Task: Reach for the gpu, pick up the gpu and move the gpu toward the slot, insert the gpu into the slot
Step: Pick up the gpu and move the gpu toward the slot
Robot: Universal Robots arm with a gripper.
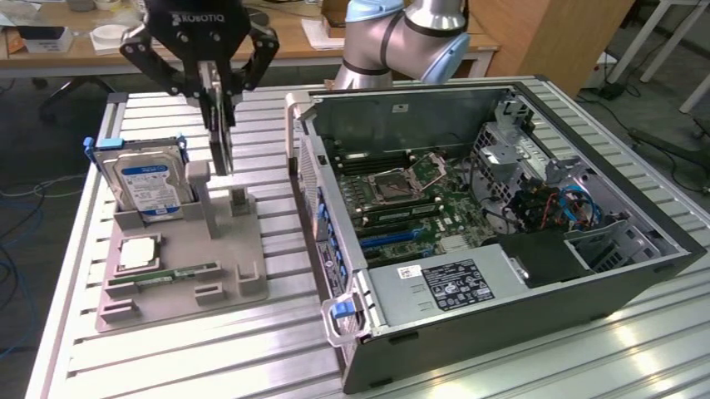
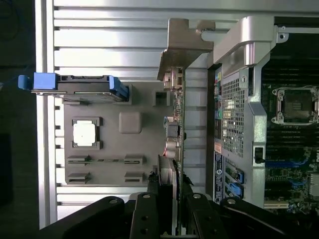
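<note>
Item: 1 gpu [image 1: 223,150], upright on edge, top edge pinched between the closed fingers of the gripper [image 1: 219,104]. Location: just above the grey holder tray [image 1: 166,299], near the hard drive [image 1: 150,179], outside the computer case [image 1: 621,274]. Step, as judged: card picked up, carry toward the blue slot [image 1: 387,238] hardly started; the move calls for clearing the case wall and lining the card's edge up with the slot

From where I stand, the bench [image 1: 222,349] has a top of ribbed silvery metal slats, and pale glare lies across its near corner at the exterior view's right. Behind it runs a wooden desk [image 1: 299,50] cluttered with papers and a roll of tape [image 1: 111,35]. A wooden cabinet [image 1: 544,37] stands beside the desk. The floor [image 1: 50,141] is dark grey, with loose cables [image 1: 663,137] trailing across it
</note>
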